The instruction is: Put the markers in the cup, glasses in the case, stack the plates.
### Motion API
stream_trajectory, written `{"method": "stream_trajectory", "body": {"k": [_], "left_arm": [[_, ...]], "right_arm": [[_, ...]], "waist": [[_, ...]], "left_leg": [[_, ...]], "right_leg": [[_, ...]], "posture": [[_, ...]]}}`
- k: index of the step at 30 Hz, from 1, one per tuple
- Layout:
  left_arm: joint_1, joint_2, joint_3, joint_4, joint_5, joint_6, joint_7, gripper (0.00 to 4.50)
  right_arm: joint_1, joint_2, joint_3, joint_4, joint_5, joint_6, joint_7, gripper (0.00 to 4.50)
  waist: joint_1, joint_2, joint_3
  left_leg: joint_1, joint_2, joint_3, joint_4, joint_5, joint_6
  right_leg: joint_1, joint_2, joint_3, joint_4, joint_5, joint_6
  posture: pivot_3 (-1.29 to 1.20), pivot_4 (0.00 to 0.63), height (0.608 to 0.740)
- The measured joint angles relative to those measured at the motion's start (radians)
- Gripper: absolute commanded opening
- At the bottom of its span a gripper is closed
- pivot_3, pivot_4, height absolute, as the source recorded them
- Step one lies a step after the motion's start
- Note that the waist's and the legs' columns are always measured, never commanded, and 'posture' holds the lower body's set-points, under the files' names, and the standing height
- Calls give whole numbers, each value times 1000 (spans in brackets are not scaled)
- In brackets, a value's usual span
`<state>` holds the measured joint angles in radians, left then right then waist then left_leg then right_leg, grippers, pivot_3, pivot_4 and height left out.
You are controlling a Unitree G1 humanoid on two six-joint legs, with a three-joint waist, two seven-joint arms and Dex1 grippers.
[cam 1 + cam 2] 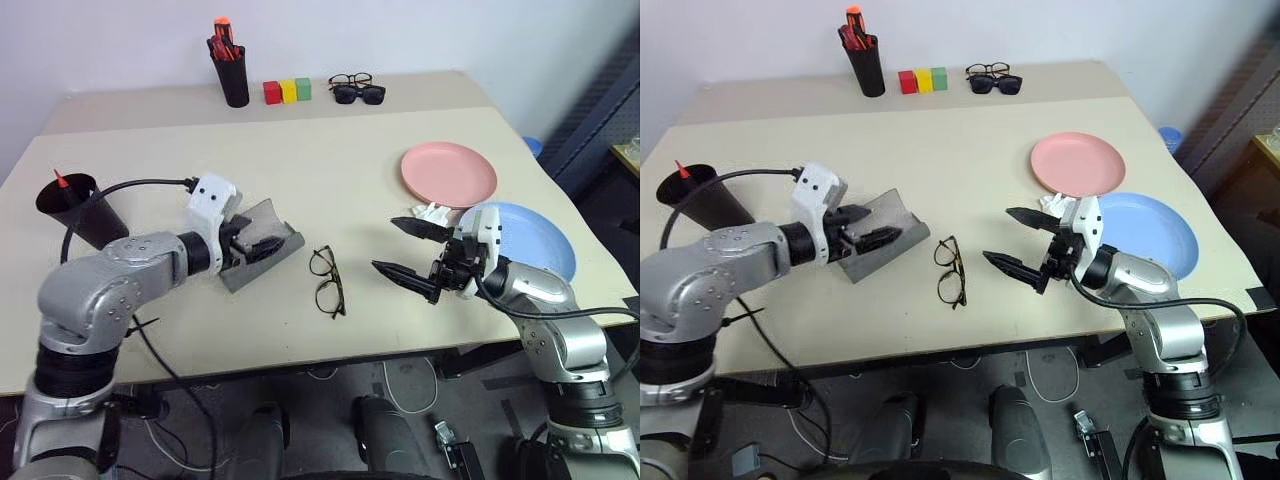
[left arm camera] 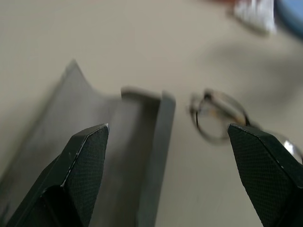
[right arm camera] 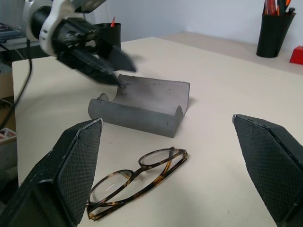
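**Both grippers spread wide, glasses lying between them**

While both grippers stand spread and empty, the left gripper (image 1: pixel 872 234) hangs over the open grey case (image 1: pixel 880 245), its fingers (image 2: pixel 85 161) aimed toward the glasses. Opposite it, the right gripper (image 1: pixel 1025 245) hovers well above the table (image 1: pixel 940 150), pointing back at the left one with nothing between its fingers.

Between the two lie the tortoiseshell-framed glasses (image 1: pixel 950 271), folded, long axis running from 12 to 6 o'clock in the head view, just beside the case at its 4 o'clock. The case lies hollow side up, long axis from 8 to 2 o'clock.

At the case's 9 o'clock stands the black cup (image 1: pixel 702 200) with a red-tipped marker (image 1: pixel 681 168) upright in it. Off at 2 o'clock from the glasses sits the pink plate (image 1: pixel 1077 163), with the blue plate (image 1: pixel 1150 232) beside it, overlapping its near edge or just touching it.
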<state>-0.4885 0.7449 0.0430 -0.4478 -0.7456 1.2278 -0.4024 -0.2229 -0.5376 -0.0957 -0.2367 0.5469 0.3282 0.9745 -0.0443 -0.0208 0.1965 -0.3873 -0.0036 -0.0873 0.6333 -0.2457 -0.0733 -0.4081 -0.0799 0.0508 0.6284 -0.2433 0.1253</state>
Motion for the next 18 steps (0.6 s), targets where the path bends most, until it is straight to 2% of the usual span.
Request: {"method": "stream_trajectory", "body": {"k": [4, 8, 11, 17, 18], "left_arm": [[-34, 55, -104, 70, 66, 11, -43, 4089], [-80, 33, -201, 137, 140, 8, -52, 4089], [-98, 7, -292, 197, 197, -3, -66, 3277], [-138, 7, -363, 255, 268, -90, -174, 446], [-145, 9, -381, 264, 285, -116, -202, 446]], "right_arm": [[23, 0, -2, -3, 0, -9, -8, 4500], [35, 2, -7, -3, 1, -18, -19, 4500], [39, 2, -8, -3, 1, -29, -26, 4500], [54, 0, -13, -3, 1, -42, -32, 4500], [55, 0, -13, -3, 1, -45, -35, 4500]], "waist": [[4, 0, 0], [5, 0, 0], [3, 0, 0], [3, 0, 0], [3, 0, 0]], "left_leg": [[-1, 0, 0, 0, 0, 0], [-2, 0, 0, 0, 0, 0], [-2, 0, 0, -1, 0, 0], [-2, 0, 0, -1, 0, 0], [-2, 0, 0, -1, 0, 0]], "right_leg": [[0, 0, 0, -1, 0, -1], [0, 0, 0, -2, 0, -1], [-1, 0, 0, -2, 1, -2], [-1, 0, 0, -2, 1, -2], [-1, 0, 0, -2, 1, -1]], "posture": [[0, 150, 740], [0, 150, 740], [0, 150, 740], [0, 150, 740], [0, 150, 740]]}}
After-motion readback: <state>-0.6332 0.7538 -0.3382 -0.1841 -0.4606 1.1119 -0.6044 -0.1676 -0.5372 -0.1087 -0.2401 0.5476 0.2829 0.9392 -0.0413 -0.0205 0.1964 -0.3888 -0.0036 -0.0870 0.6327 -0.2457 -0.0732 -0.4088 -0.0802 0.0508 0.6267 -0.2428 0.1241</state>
